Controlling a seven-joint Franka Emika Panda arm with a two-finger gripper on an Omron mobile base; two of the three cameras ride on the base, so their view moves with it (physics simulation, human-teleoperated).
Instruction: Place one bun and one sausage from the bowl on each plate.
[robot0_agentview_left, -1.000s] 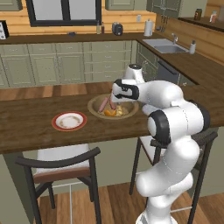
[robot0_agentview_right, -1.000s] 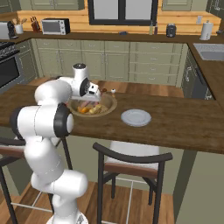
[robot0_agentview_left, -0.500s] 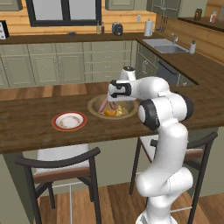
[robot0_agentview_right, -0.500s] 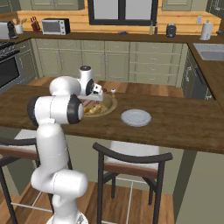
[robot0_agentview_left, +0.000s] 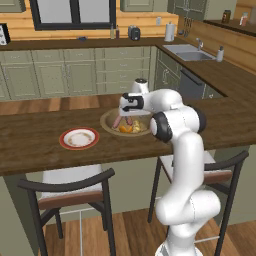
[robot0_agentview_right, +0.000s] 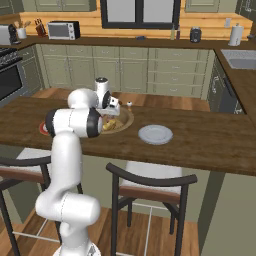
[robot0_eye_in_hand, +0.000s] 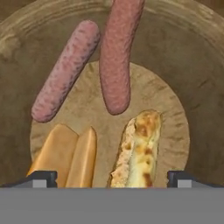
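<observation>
pincer: gripper (robot0_eye_in_hand: 112, 177) was spread wide, nothing between the tips; pointed down into the bowl (robot0_eye_in_hand: 201, 57), hovering over the food.
under tips: browned bun (robot0_eye_in_hand: 138, 148) sat just inside the right tip; smooth orange bun (robot0_eye_in_hand: 68, 155) near the left tip. Only the browned one fell fully between the tips.
further in: two sausages, the short one (robot0_eye_in_hand: 65, 70) angled left, the long one (robot0_eye_in_hand: 118, 52) running toward the far rim, its near end close to the browned bun.
bowl loc: mid counter (robot0_agentview_left: 30, 145), w/ the red-rimmed plate (robot0_agentview_left: 79, 138) well to its left and the grey plate (robot0_agentview_right: 155, 134) to its right. Both plates looked bare.
progress: prob. nothing delivered yet; first pick pending.
risk 1: straight descent could clamp both buns at once, or wedge one vs the other, since they lay side by side.
risk 2: tip could land on top of a bun and crush or tip it, not straddle it.
risk 3: bowl might skid if pushed at a slant.
risk 4: long sausage could get nudged.
</observation>
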